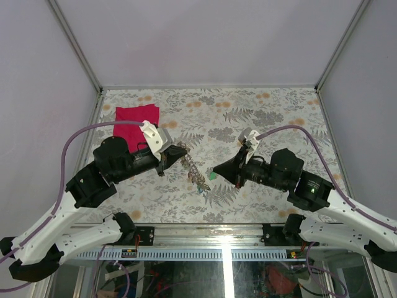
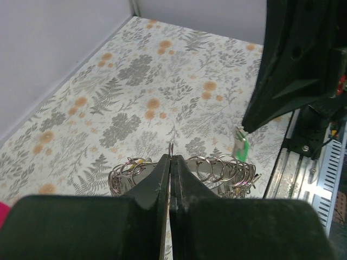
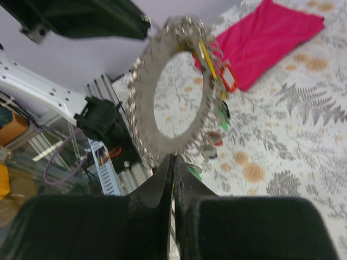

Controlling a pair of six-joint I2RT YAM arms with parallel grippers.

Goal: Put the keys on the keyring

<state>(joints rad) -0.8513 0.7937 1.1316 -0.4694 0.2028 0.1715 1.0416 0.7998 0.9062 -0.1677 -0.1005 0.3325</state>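
**Keyring held up between two closed end effectors**

At the near edge of the table (image 1: 267, 124), past the metal rail (image 1: 205, 234) where both arms are bolted, the two arms reach inward toward each other. The left end effector (image 2: 171, 162) has its fingers pressed together on the rim of the keyring (image 3: 143, 105). It holds the ring clear of the table, tilted, so that the top view shows it edge-on as a slanted strip between the two arms. From the left wrist, the rim shows as a row of small wire loops running to either side of the closed fingertips.

The right end effector (image 3: 173, 161) is also pressed shut, and its tip sits a short way off the ring, opposite the left grip. It pinches a thin green-headed key (image 2: 242, 147), whose plastic head hangs just below the black fingertips. Whether this key touches the ring cannot be told.

The right wrist view looks through the ring's open round centre. Along the ring's far side hang the other keys (image 3: 227, 78), with yellow, red and green heads, bunched close together.

Farther back, toward the left rear of the floral table, a folded red cloth (image 1: 133, 124) lies flat, well apart from the ring
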